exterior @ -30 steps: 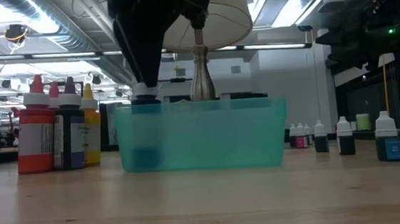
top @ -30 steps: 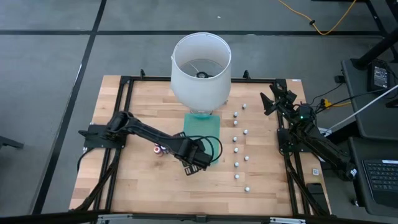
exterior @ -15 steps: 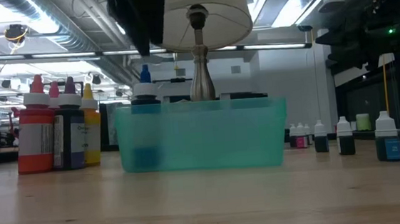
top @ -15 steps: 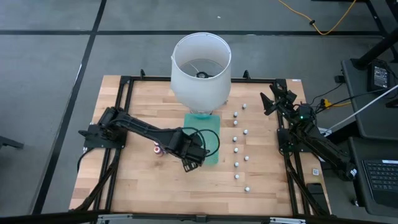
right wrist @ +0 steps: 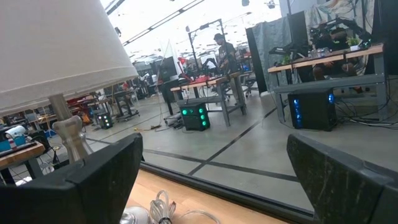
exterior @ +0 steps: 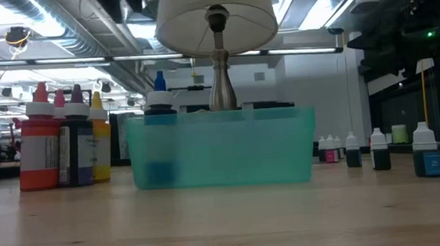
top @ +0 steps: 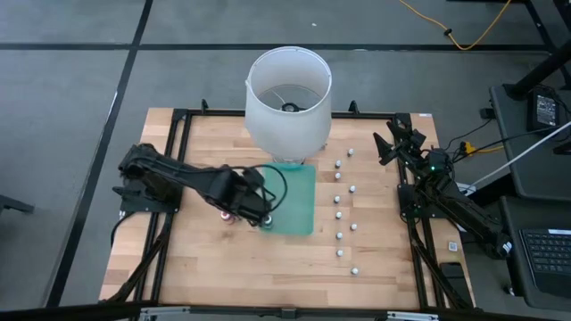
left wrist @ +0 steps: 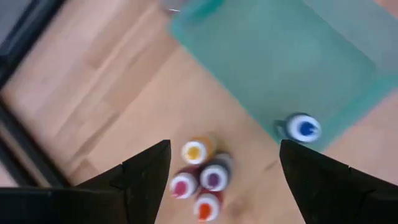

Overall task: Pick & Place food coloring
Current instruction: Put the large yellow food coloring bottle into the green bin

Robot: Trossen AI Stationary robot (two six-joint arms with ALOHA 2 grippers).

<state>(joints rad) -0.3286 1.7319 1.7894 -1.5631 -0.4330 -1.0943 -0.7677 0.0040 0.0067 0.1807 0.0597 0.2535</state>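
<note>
The food coloring bottles stand in a tight cluster on the wood, their caps yellow, pink, purple and red; they also show at the left of the low view and in the high view. One blue-capped bottle stands upright in a corner of the teal bin, and its blue tip rises above the bin wall. My left gripper hovers open above the cluster, touching nothing. My right gripper waits open at the table's far right.
A lamp with a white shade stands just beyond the teal bin. Two rows of small white-capped bottles run down the table's right half, also seen in the low view. Bare wood lies toward the near edge.
My left gripper has risen off the blue-capped bottle, which stays standing in the bin. It has then pulled back toward the table's left, from over the bin's near part to above the cluster of bottles.
</note>
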